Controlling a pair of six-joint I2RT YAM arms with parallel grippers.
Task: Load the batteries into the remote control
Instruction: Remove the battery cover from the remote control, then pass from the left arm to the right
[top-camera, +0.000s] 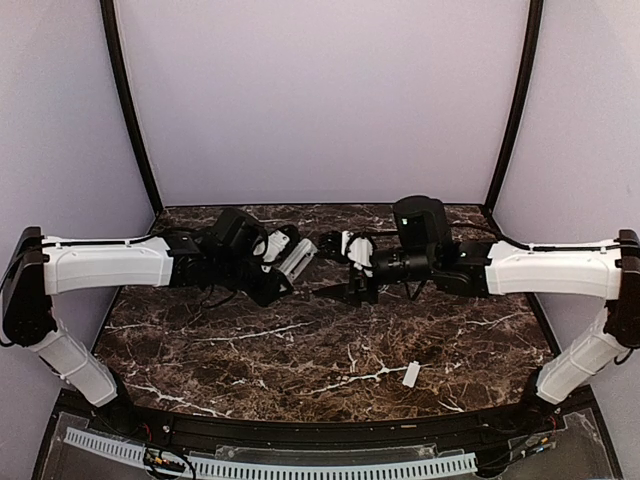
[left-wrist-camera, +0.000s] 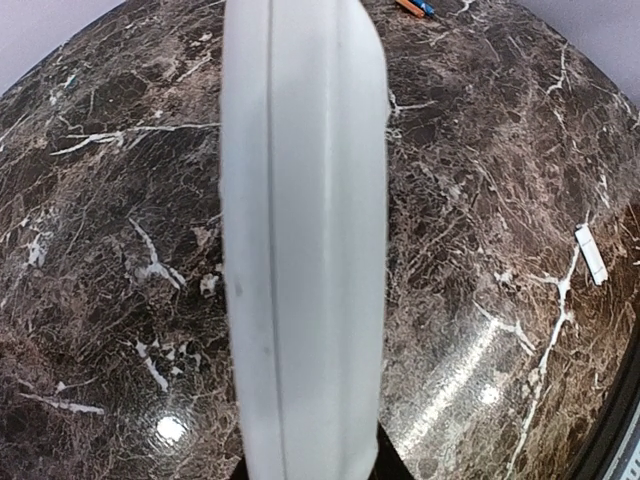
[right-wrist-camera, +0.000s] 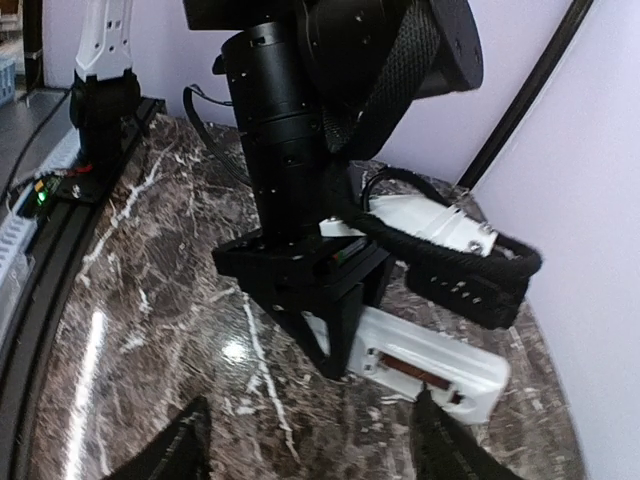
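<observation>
The cover (top-camera: 411, 374) lies near the front of the tabletop (top-camera: 300, 380). Mid-table, the left fingers (right-wrist-camera: 340, 320) clench the remote (right-wrist-camera: 440, 365) in the air, its bay facing the right arm. A reddish strip in the bay looks like one battery (right-wrist-camera: 415, 372) seated. The right fingers (right-wrist-camera: 190, 445) stand released and empty, near it. Loading seems half done. The next move calls for bringing the right fingers to the remote's bay to press the battery in.
</observation>
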